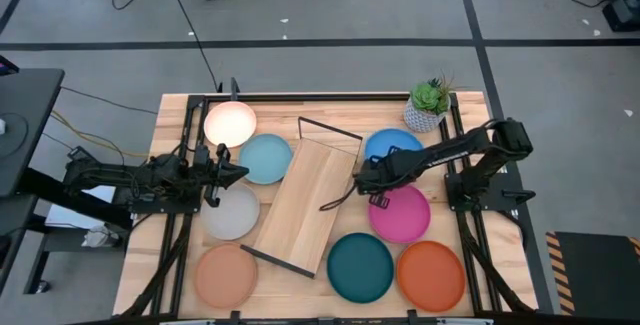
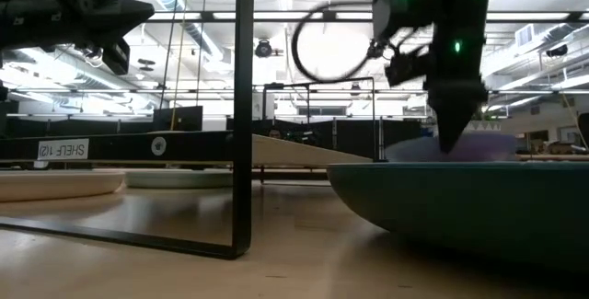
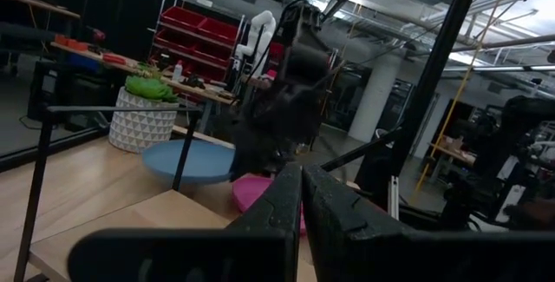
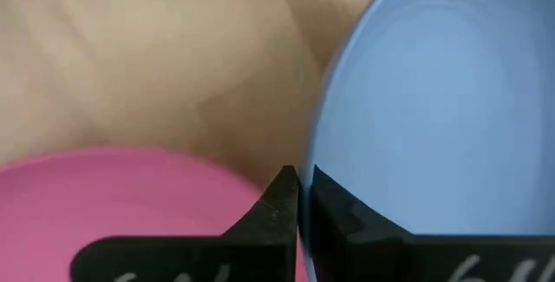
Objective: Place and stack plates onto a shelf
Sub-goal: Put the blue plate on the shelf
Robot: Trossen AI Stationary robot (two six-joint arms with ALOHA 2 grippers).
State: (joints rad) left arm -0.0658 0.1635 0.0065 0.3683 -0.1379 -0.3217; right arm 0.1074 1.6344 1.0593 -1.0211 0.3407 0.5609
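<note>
Eight plates are around the tilted light-wood shelf (image 1: 305, 205): cream (image 1: 230, 122), light blue (image 1: 265, 158), grey (image 1: 230, 212) and peach (image 1: 225, 275) on its left, blue (image 1: 395, 147), pink (image 1: 400, 213), teal (image 1: 360, 267) and orange (image 1: 431, 275) on its right. My right gripper (image 1: 362, 180) points down at the blue plate's rim on the pink plate's side, shut on it. My left gripper (image 1: 235, 173) is shut and hovers between the light blue and grey plates, holding nothing. My right gripper (image 4: 303, 197) pinches the blue plate's rim (image 4: 314, 156) on the side nearest the pink plate (image 4: 130, 195), one finger inside the rim and one outside. The fingers come from above, pointing down. The plate is lifted off the table.
A white plant pot (image 1: 428, 105) stands at the table's far right corner, just beyond the blue plate. Black wire frames rise at the shelf's far end (image 1: 330, 130) and near end (image 1: 275, 262). The shelf's board is bare.
</note>
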